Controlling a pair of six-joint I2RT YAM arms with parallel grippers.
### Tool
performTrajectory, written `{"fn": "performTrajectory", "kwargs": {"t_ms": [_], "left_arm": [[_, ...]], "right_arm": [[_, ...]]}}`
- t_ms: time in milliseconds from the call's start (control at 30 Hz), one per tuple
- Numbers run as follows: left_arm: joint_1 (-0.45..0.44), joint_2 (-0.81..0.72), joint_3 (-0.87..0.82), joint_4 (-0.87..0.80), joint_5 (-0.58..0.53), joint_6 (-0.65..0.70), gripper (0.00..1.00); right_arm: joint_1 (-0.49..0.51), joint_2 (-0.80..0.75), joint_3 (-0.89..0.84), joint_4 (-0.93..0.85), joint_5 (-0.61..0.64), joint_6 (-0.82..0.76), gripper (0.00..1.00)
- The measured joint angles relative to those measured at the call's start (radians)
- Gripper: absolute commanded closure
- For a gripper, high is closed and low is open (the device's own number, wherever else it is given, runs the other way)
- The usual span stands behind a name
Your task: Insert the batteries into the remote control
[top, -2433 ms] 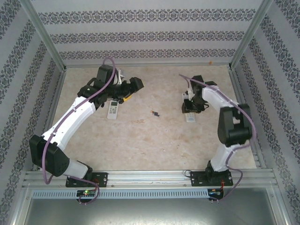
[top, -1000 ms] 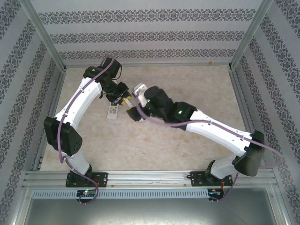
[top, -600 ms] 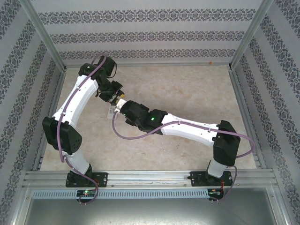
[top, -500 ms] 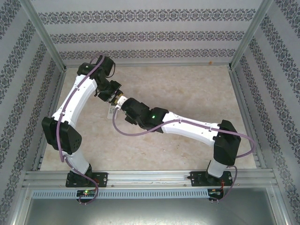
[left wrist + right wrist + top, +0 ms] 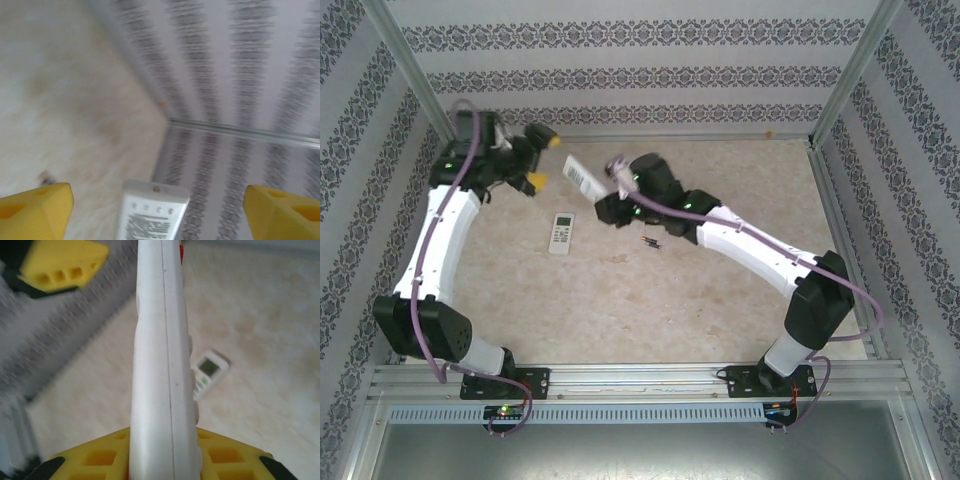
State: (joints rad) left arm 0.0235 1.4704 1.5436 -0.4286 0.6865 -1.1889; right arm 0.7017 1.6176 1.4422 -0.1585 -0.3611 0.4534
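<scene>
The remote control (image 5: 582, 176), long, slim and white, hangs above the table at the back left, its labelled back facing up. My right gripper (image 5: 606, 192) is shut on its near end; in the right wrist view its yellow fingers (image 5: 100, 456) clamp the remote control (image 5: 160, 365) edge-on. My left gripper (image 5: 542, 162) stands open just left of the free end, touching nothing. In the left wrist view the remote control's end (image 5: 152, 210) sits between the wide-apart yellow fingers (image 5: 35, 210). The batteries (image 5: 650, 241) lie on the table near the middle.
A shorter white remote with a display window (image 5: 561, 232) (image 5: 210, 369) lies flat on the table below the held one. The patterned back wall (image 5: 640, 75) and metal frame posts (image 5: 420, 85) stand close behind the left gripper.
The left gripper has opened, let go of the remote control and drawn back toward the far left corner. The right gripper, shut on the remote control, has lifted it up and back.
</scene>
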Motion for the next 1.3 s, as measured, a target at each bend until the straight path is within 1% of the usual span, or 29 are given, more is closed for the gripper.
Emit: {"fn": "performTrajectory", "kwargs": {"t_ms": [33, 100, 200, 267, 367, 433, 500, 633, 767, 800, 833, 867, 900, 933, 967, 1000, 1067, 1100, 1200, 1300], "left_arm": [[0.005, 0.002, -0.024, 0.129, 0.042, -0.026, 0.14], [-0.003, 0.01, -0.066, 0.315, 0.107, -0.072, 0.14], [-0.019, 0.03, -0.082, 0.473, 0.178, -0.109, 0.15], [-0.033, 0.035, -0.082, 0.533, 0.206, -0.116, 0.18], [-0.063, 0.038, -0.082, 0.604, 0.241, -0.133, 0.3], [-0.083, 0.043, -0.082, 0.658, 0.259, -0.151, 0.4], [-0.096, 0.05, -0.082, 0.707, 0.275, -0.175, 0.46], [-0.108, 0.073, -0.091, 0.808, 0.301, -0.23, 0.62], [-0.11, 0.085, -0.119, 0.884, 0.309, -0.271, 0.71], [-0.11, 0.086, -0.123, 0.896, 0.309, -0.275, 0.75], [-0.11, 0.088, -0.126, 0.911, 0.312, -0.278, 0.82], [-0.111, 0.09, -0.126, 0.926, 0.315, -0.277, 0.89], [-0.111, 0.093, -0.127, 0.946, 0.317, -0.268, 0.98], [-0.111, 0.093, -0.127, 0.959, 0.317, -0.262, 1.0], [-0.111, 0.092, -0.127, 0.962, 0.319, -0.257, 1.0], [-0.113, 0.09, -0.127, 0.958, 0.327, -0.247, 1.0], [-0.117, 0.082, -0.126, 0.909, 0.327, -0.181, 1.0], [-0.123, 0.07, -0.126, 0.858, 0.315, -0.116, 1.0], [-0.151, 0.021, -0.138, 0.688, 0.233, 0.1, 1.0], [-0.167, -0.071, -0.213, 0.619, 0.132, 0.276, 1.0]], "right_arm": [[-0.025, -0.013, -0.005, 0.057, -0.035, 0.066, 0.98], [-0.054, -0.03, -0.005, 0.14, -0.086, 0.164, 0.98], [-0.068, -0.042, -0.003, 0.235, -0.146, 0.287, 0.97], [-0.069, -0.04, 0.0, 0.275, -0.178, 0.352, 0.97], [-0.07, -0.031, 0.01, 0.314, -0.213, 0.431, 0.97], [-0.07, -0.021, 0.02, 0.343, -0.229, 0.471, 0.97], [-0.069, -0.014, 0.024, 0.359, -0.237, 0.499, 0.97], [-0.069, -0.004, 0.031, 0.395, -0.247, 0.529, 0.97], [-0.069, 0.0, 0.032, 0.401, -0.248, 0.56, 0.95], [-0.069, 0.001, 0.032, 0.403, -0.247, 0.568, 0.94], [-0.069, 0.001, 0.032, 0.406, -0.247, 0.577, 0.91], [-0.069, 0.001, 0.033, 0.411, -0.248, 0.591, 0.84], [-0.069, 0.001, 0.036, 0.415, -0.249, 0.603, 0.72], [-0.069, 0.001, 0.039, 0.415, -0.251, 0.605, 0.62], [-0.069, 0.0, 0.042, 0.411, -0.247, 0.603, 0.54], [-0.069, -0.002, 0.041, 0.404, -0.229, 0.595, 0.49], [-0.07, -0.022, 0.019, 0.368, -0.163, 0.595, 0.45], [-0.072, -0.047, -0.016, 0.357, -0.116, 0.611, 0.44], [-0.071, -0.145, -0.13, 0.309, 0.012, 0.688, 0.36], [-0.069, -0.232, -0.212, 0.23, 0.127, 0.766, 0.33]]}}
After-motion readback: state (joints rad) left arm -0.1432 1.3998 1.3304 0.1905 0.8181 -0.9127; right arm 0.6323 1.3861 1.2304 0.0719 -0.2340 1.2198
